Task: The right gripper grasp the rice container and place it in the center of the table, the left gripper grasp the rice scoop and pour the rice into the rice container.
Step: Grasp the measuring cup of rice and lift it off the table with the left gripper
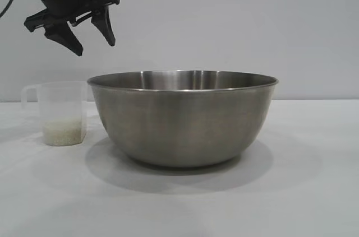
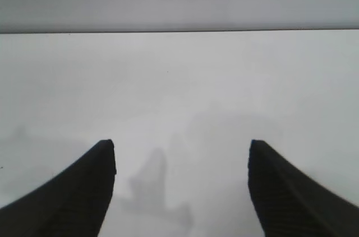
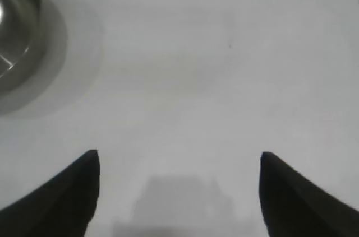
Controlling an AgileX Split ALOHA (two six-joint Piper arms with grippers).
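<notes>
The steel rice container (image 1: 184, 116) stands on the white table (image 1: 303, 192) in the middle of the exterior view. Part of it also shows in the right wrist view (image 3: 14, 29). The translucent rice scoop (image 1: 59, 112) stands upright just to its left, with a low layer of cream rice (image 1: 64, 133) in its bottom and its loop handle pointing away from the bowl. My left gripper (image 1: 94, 41) hangs open and empty in the air above the scoop. In the left wrist view it (image 2: 180, 150) faces bare table. My right gripper (image 3: 178, 156) is open and empty over bare table beside the bowl; it is out of the exterior view.
A plain grey wall (image 1: 224, 18) stands behind the table. The table's far edge (image 2: 179, 31) shows in the left wrist view. Bare table lies in front of and to the right of the bowl.
</notes>
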